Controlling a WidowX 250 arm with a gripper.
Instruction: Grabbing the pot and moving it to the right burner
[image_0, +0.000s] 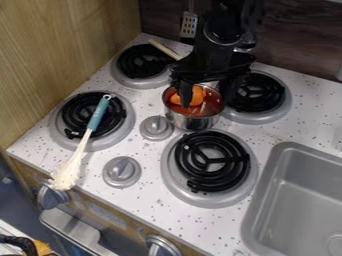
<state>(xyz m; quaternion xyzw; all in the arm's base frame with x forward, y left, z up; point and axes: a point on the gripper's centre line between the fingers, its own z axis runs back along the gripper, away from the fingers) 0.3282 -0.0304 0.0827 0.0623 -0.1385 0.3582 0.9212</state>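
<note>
Brush (98, 116): blue handle over the near left burner (75, 111), whitish head toward the near edge
Wooden stick (164, 49): at the far left burner (138, 62)
Slotted spatula (189, 26): upright before the dark far wall (294, 47)
Stovetop knobs (121, 171): two, gray, between the left and right burners
Sink (259, 202): gray, near right

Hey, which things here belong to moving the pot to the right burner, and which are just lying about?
Part of the job:
- pot
- orange thing inside
- gripper
- front right burner or back right burner, unclear which

Just lying about:
- blue-handled utensil
- wooden stick
- slotted spatula, at the back
</note>
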